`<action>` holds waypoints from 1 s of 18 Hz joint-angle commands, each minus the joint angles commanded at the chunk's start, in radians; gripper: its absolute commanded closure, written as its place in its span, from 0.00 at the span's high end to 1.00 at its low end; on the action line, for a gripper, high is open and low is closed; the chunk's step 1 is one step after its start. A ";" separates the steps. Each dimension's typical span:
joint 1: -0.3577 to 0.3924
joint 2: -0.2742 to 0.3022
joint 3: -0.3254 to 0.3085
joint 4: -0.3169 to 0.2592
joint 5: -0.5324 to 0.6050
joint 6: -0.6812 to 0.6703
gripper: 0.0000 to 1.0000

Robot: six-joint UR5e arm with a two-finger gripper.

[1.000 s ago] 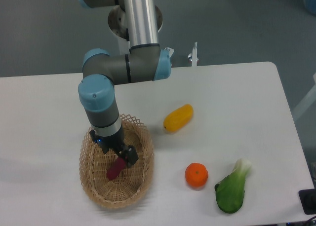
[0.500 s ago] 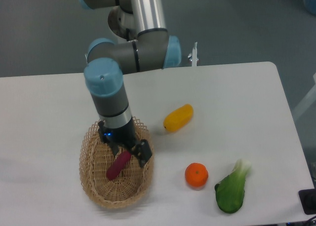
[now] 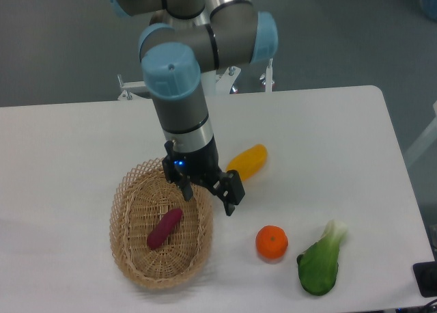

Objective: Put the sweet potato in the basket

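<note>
1. The oval, light tan woven wicker basket point(image 3: 130, 258) with the open lattice rim is sitting on the white table point(image 3: 61, 149), to the left of and below the claw; its right rim is passing just under the claw's left finger.
2. The small, elongated, dark magenta-purple sweet potato point(image 3: 164, 228) is lying on the basket floor, tilted with its upper end pointing up and to the right. It is resting left of and below the claw, apart from both fingers, with nothing gripping it.
3. The black two-finger claw point(image 3: 208, 195) is hanging at the end of the grey arm with light blue joint caps point(image 3: 179, 87). Its fingers are standing spread apart and are holding nothing. One finger is showing over the basket's right rim; the other is showing over bare table just right of that rim.
4. The yellow-orange oblong fruit point(image 3: 250, 160) is lying on the table just right of and above the claw, partly hidden behind the claw's body.
5. The round orange point(image 3: 272, 242) is sitting right of and below the claw, near it but not touching.
6. The green leafy vegetable with a pale stem point(image 3: 321, 262) is lying well to the right of the claw, just beside the orange.
</note>
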 joint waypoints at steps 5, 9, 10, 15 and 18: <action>0.055 0.017 0.016 -0.109 -0.003 0.161 1.00; 0.139 0.046 0.006 -0.172 -0.003 0.274 1.00; 0.162 0.057 0.006 -0.189 -0.005 0.320 1.00; 0.248 0.074 0.002 -0.198 -0.058 0.396 1.00; 0.279 0.074 -0.004 -0.197 -0.060 0.396 1.00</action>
